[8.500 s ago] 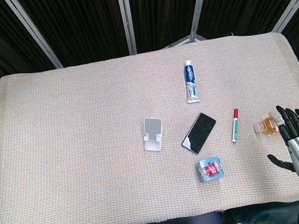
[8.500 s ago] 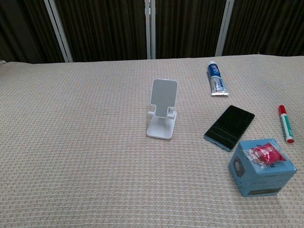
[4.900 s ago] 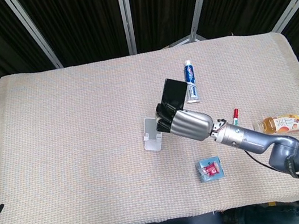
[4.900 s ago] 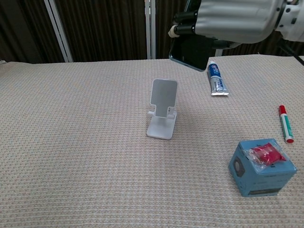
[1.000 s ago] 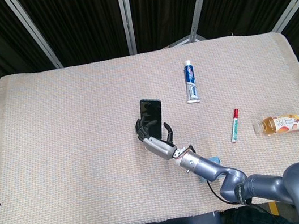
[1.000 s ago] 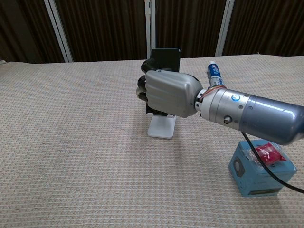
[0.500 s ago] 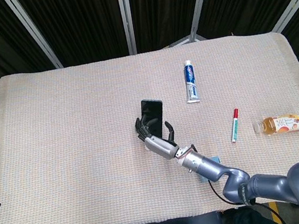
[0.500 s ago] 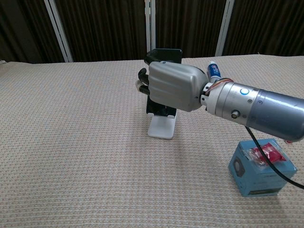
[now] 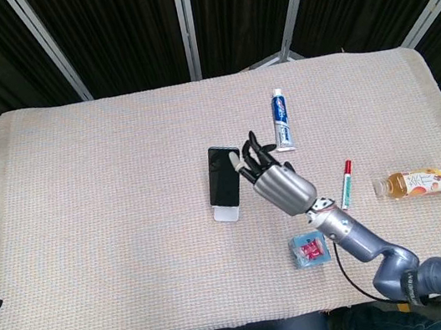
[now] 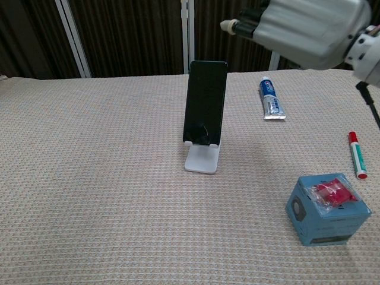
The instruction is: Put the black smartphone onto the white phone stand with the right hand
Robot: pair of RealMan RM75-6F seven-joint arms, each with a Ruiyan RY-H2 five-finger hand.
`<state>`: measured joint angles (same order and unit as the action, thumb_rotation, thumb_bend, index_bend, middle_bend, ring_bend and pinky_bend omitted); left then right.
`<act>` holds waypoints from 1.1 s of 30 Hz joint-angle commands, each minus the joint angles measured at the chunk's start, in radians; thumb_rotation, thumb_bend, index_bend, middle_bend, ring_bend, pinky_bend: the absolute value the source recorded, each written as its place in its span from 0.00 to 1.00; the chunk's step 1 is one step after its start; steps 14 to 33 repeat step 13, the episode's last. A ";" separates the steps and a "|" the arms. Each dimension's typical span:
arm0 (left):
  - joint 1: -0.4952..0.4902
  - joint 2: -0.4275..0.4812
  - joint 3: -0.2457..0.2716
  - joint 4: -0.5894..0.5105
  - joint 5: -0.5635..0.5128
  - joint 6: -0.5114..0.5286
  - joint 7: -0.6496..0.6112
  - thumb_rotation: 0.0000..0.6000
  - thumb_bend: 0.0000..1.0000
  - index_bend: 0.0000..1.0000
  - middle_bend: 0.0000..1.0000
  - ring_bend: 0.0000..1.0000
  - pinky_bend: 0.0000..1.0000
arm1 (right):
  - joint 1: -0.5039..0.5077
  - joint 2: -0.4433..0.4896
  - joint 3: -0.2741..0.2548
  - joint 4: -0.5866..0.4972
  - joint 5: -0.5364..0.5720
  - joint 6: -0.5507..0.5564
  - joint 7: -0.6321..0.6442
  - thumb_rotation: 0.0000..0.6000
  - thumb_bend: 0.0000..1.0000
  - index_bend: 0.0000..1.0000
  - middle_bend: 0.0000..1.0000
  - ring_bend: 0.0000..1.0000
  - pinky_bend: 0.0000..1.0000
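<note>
While the woven beige cloth is covering the desk (image 10: 89, 208), the nearest thing to me is a small blue cardboard box with a red wrapped sweet on top (image 10: 328, 208), sitting at the front right. A little further in, a red-capped marker pen with a green and white barrel (image 10: 356, 154) is lying off to the right.

Past those, the white plastic phone stand (image 10: 201, 159) is standing near the middle of the desk, and the slim black glass-faced smartphone (image 10: 205, 102) is leaning upright on it, its lower edge sitting behind the stand's small front lip. The placement is looking done to me.

The right robot hand (image 9: 278, 181) is hanging above and just to the right of the phone, fingers spread and holding nothing, clear of the screen. The left robot hand is showing only as a dark tip at the desk's front-left edge, so I cannot tell how its fingers are lying.

That phone is looking stiff, smooth and likely slippery, and the stand light enough to tip; taking hold by the long side edges would seem safest.

Furthest back, a blue and white toothpaste tube (image 10: 271, 99) is lying flat, and an amber-filled plastic bottle (image 9: 413, 182) is lying on its side far right.
</note>
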<state>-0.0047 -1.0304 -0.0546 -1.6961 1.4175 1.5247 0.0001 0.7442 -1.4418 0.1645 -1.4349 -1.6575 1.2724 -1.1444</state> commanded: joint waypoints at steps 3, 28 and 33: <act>0.012 -0.007 0.002 0.009 0.031 0.038 -0.016 1.00 0.00 0.00 0.00 0.00 0.00 | -0.205 0.182 -0.015 -0.186 0.151 0.145 0.402 1.00 0.00 0.00 0.00 0.00 0.00; 0.027 -0.014 0.017 0.020 0.087 0.077 -0.036 1.00 0.00 0.00 0.00 0.00 0.00 | -0.387 0.220 -0.098 -0.228 0.204 0.236 0.662 1.00 0.00 0.00 0.00 0.00 0.00; 0.027 -0.014 0.017 0.020 0.087 0.077 -0.036 1.00 0.00 0.00 0.00 0.00 0.00 | -0.387 0.220 -0.098 -0.228 0.204 0.236 0.662 1.00 0.00 0.00 0.00 0.00 0.00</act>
